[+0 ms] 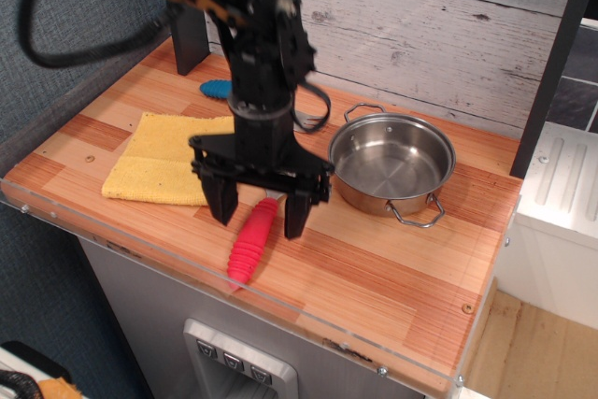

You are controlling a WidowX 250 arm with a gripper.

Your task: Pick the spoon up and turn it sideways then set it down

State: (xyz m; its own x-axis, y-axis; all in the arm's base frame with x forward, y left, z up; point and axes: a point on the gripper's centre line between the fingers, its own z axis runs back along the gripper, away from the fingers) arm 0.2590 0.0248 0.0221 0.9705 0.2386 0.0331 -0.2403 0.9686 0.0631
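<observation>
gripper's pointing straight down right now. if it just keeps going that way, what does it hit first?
Most likely the spoon: the open gripper straddles the red-pink handle, one finger on each side. The fingertips would probably reach the wooden tabletop either side of it. Height above the handle is unclear from this single view.

A single fixed camera looks down from above and in front of the wooden counter (374, 259), angled toward the whitewashed plank wall (439, 25) behind it. It stands at a middle distance, near enough to fill the frame with the countertop, its clear front lip and a strip of the grey cabinet below. The gripper (259, 215) sits near the frame's centre, its jaws spread and pointing down toward the lens side; the pot (392, 163) lies to its right in the frame, the yellow cloth (159, 165) to its left, the wall beyond it. No second view overlaps this one.
</observation>
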